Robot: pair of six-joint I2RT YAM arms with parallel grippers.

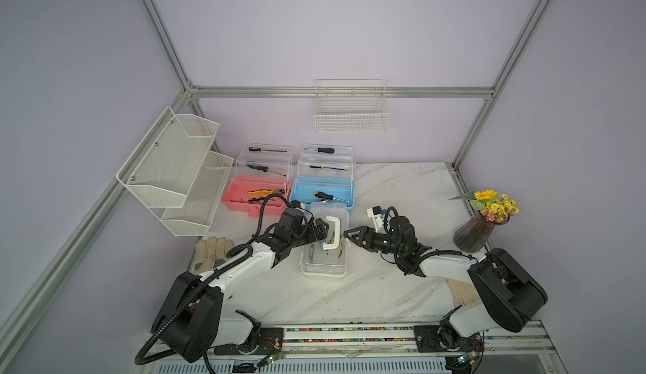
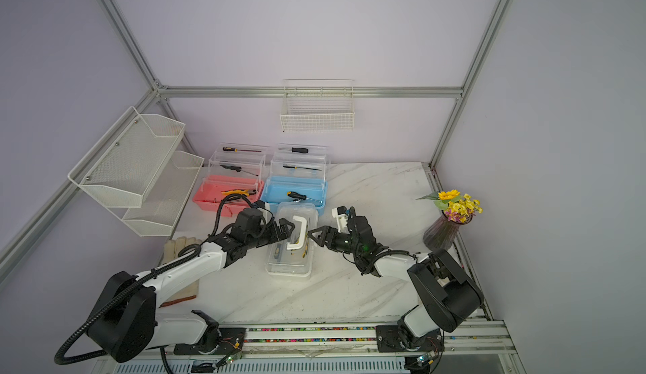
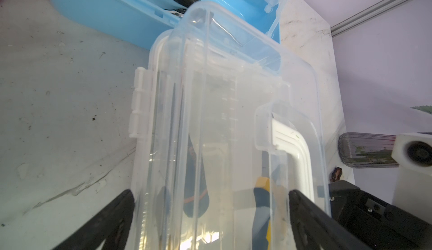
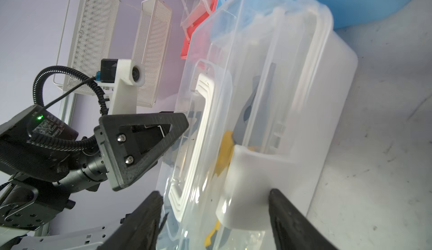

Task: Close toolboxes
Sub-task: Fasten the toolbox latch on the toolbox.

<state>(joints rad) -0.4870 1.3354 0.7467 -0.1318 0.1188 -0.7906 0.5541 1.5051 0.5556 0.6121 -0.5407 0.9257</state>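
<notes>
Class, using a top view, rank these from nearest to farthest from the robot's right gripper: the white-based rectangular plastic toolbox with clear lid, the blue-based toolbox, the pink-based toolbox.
From the right gripper:
1. White-based toolbox, right at its fingertips.
2. Blue-based toolbox, behind, toward the back wall.
3. Pink-based toolbox, at the back, farther to the robot's left.

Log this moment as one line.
white toolbox: lid down; pink toolbox, blue toolbox: open; left gripper: open over lid; right gripper: open at latch
</notes>
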